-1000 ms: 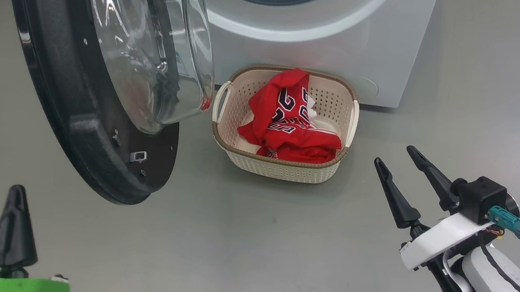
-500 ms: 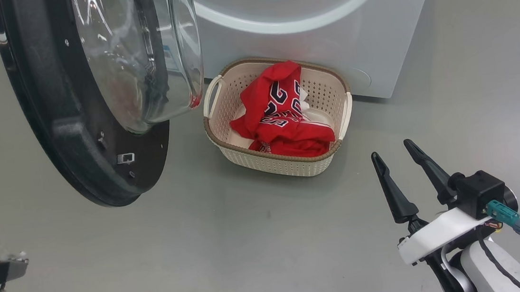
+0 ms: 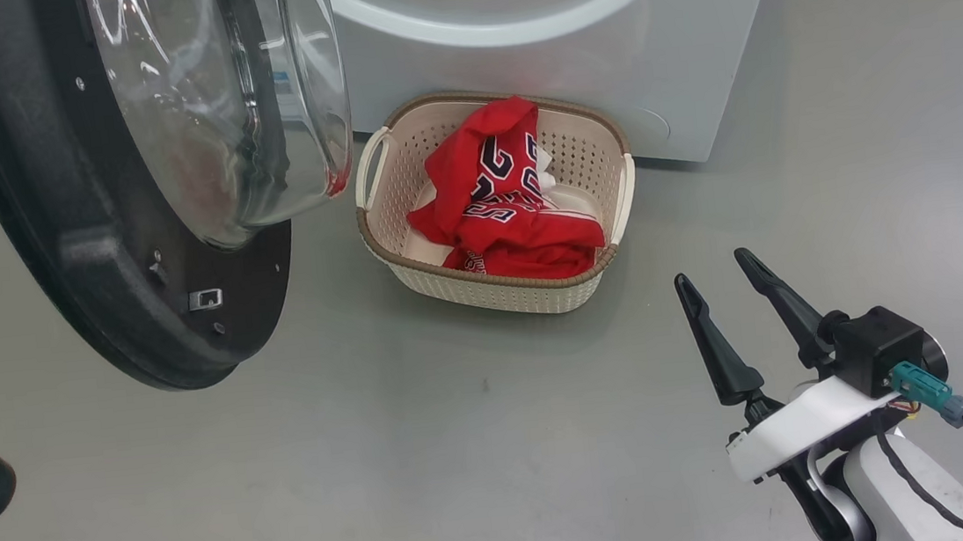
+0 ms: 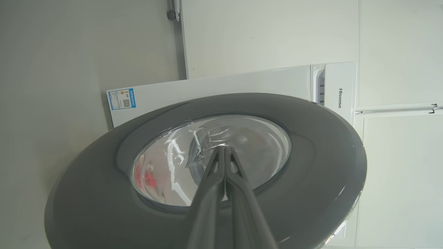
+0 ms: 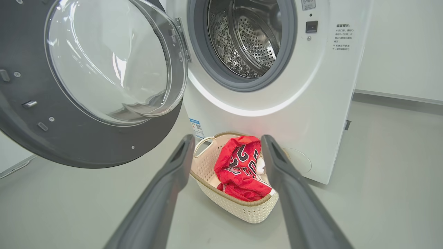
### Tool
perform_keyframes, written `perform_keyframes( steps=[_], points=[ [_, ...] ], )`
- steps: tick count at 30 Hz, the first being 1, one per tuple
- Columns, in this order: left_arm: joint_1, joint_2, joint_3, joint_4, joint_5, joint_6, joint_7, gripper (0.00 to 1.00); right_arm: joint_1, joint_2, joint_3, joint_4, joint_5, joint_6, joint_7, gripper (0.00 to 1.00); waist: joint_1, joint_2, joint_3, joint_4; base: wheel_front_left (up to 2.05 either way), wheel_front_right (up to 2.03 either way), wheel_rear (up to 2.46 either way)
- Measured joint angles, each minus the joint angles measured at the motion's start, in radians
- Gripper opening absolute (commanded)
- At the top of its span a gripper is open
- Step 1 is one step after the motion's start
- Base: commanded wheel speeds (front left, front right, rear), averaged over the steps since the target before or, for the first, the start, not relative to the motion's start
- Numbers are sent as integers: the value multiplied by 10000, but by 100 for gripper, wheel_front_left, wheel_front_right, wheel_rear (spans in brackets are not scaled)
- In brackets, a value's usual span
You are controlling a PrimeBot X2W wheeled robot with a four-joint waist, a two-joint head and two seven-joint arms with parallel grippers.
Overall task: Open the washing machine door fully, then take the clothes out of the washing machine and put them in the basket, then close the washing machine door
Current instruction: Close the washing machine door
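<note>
The washing machine door (image 3: 82,256) hangs swung open at the left, its black rim facing me and the glass bowl (image 3: 236,108) bulging toward the washing machine (image 3: 602,56). The steel drum (image 5: 249,38) looks empty. Red clothes (image 3: 497,207) with navy lettering lie heaped in the cream basket (image 3: 492,291) on the floor at the machine's foot. My right gripper (image 3: 715,266) hovers open to the right of the basket, holding nothing. My left gripper (image 4: 223,149) is shut, pointing at the door's outer glass (image 4: 249,145); I cannot tell whether it touches.
Grey floor (image 3: 463,449) stretches in front of the basket and to the right of the machine. The machine's side carries a blue label (image 4: 121,99). White wall panels (image 4: 398,155) stand behind it.
The head camera has turned, sliding the whole scene left and up. My left gripper has swung out to the picture's left edge, round to the door's outer side. The right gripper stays open.
</note>
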Motion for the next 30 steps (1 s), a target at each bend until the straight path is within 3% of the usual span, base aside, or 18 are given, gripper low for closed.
perform_keyframes(
  steps=[7, 15, 30],
  points=[
    [-148, 2, 86, 485, -581, -23, 750, 0, -86, -12, -40, 2, 2, 0, 0, 100, 0, 0, 71, -94, 0, 0, 0],
    [-141, 255, -472, 1266, -600, -42, 1636, 0, -86, 4, -31, 10, 21, 0, 0, 100, 0, 0, 40, -203, 0, 0, 0],
    [-141, 351, -1026, 1300, -1306, -42, 2715, 0, -89, 13, -98, 58, 23, 0, 0, 100, 0, 0, -45, -406, 0, 0, 0]
  ],
)
